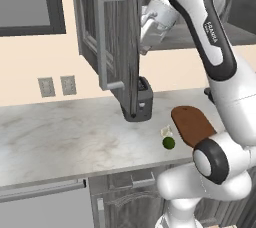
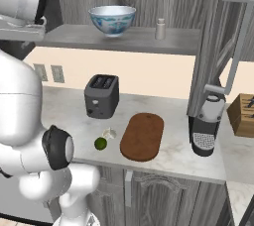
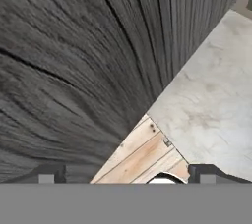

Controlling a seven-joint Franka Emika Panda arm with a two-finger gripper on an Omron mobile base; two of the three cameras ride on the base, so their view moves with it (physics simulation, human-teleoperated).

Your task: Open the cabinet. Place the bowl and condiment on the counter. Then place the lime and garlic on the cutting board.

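Both doors of the dark grey cabinet stand open; the left door hangs over the counter. On its shelf sit the blue-and-white bowl and, to its right, the small beige condiment. My gripper is raised beside the left door's inner edge, open, with nothing between its fingertips. The dark wood grain of the cabinet lies close ahead of the hand. On the counter, the lime and garlic lie just left of the oval cutting board.
A grey toaster stands behind the lime. A coffee machine and a knife block are at the right, under the open right door with its bar handle. Wall sockets sit at the left.
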